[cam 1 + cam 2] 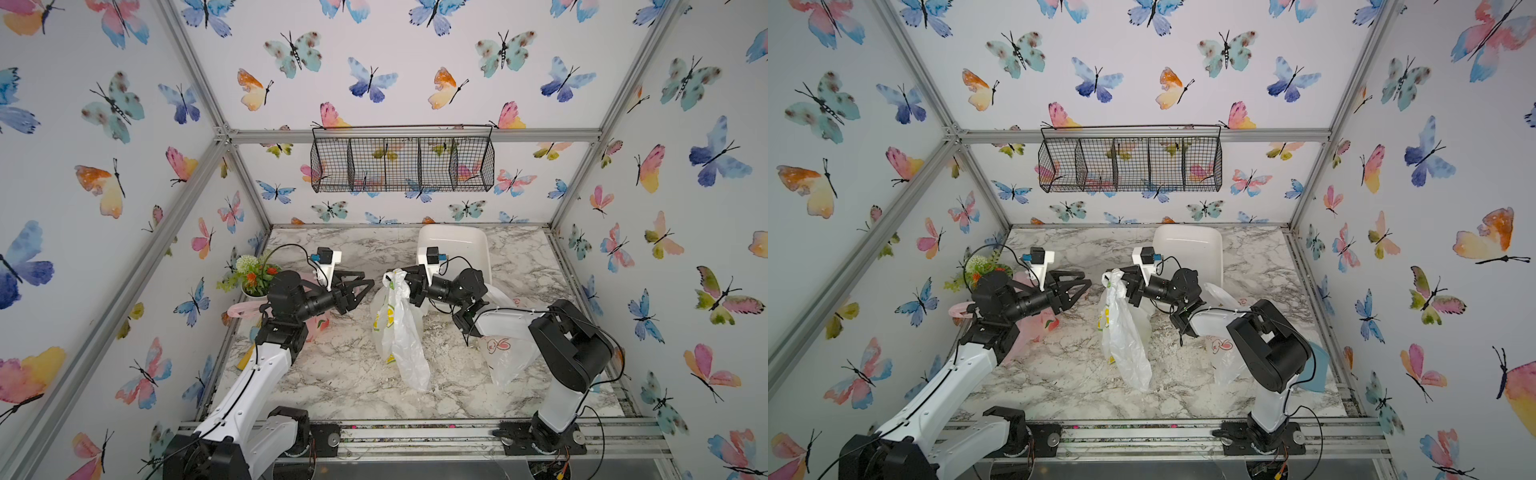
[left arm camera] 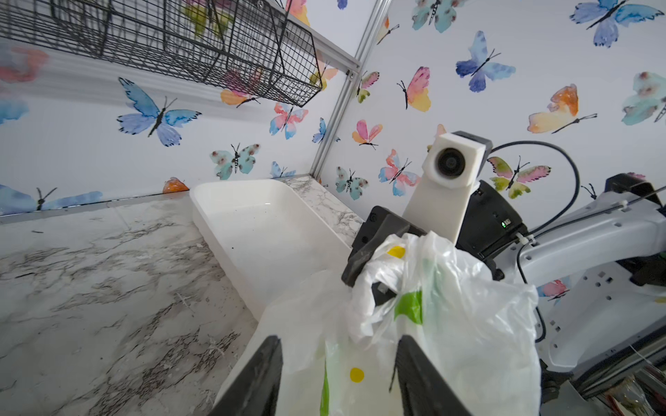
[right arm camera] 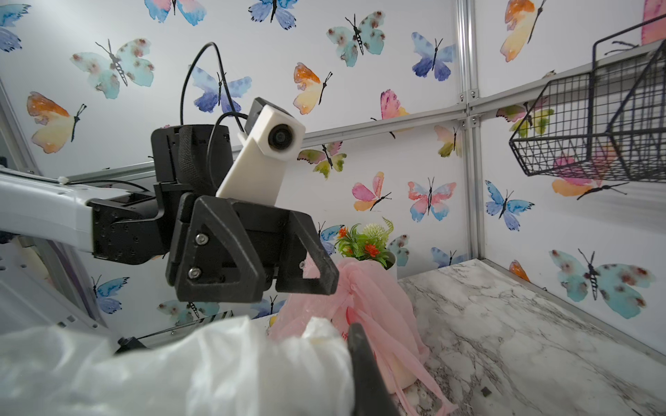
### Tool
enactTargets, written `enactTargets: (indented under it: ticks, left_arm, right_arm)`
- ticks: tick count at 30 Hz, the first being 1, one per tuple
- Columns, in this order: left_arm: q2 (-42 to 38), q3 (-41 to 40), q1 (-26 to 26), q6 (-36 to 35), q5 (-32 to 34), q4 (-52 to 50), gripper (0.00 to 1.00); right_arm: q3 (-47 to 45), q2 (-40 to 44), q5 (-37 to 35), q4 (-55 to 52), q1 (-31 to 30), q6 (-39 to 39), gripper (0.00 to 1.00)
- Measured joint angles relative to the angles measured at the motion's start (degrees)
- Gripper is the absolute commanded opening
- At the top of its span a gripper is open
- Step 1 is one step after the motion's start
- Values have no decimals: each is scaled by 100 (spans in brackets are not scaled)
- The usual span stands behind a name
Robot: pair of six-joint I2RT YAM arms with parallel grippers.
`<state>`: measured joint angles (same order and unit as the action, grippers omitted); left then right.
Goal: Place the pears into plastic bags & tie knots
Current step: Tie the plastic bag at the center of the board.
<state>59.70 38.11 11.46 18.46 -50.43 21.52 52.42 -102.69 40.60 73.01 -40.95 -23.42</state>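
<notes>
The white plastic bag with lemon prints stands mid-table, its top bunched and lifted. My right gripper is shut on that bunched top. In the right wrist view the bag hides all but one of its fingers. My left gripper hangs open just left of the bag, holding nothing. The pink bag sits behind my left arm, top gathered, strips hanging. The red-doodle bag lies under my right arm. No pears show plainly.
A white tray stands at the back right. A potted plant sits at the left edge. A black wire basket hangs on the back wall. Aluminium frame posts bound the marble table.
</notes>
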Motion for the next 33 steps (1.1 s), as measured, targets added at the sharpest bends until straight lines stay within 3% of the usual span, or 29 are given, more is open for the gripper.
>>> enactTargets:
  ticks: [8, 13, 14, 20, 24, 29, 33]
  left_arm:
    - [492, 151, 142, 2, -389, 282, 42]
    - [632, 267, 363, 17, -511, 525, 17]
    - [662, 264, 404, 13, -511, 551, 16]
    - [787, 22, 444, 166, -542, 1016, 19]
    - [883, -310, 616, 549, -540, 1659, 28]
    - [1163, -417, 992, 833, -494, 2133, 22]
    - [1384, -391, 1040, 970, -476, 2382, 24]
  right_arm:
    - [2, 2, 365, -177, 0, -162, 8]
    - [2, 2, 459, -175, 0, -282, 8]
    - [2, 2, 476, -164, 0, -321, 7]
    - [11, 2, 538, 37, 28, -717, 7]
    - [15, 2, 564, 330, 31, -1019, 6]
    - [33, 0, 601, 531, 37, -1220, 6]
    - [33, 2, 599, 601, 52, -1349, 6]
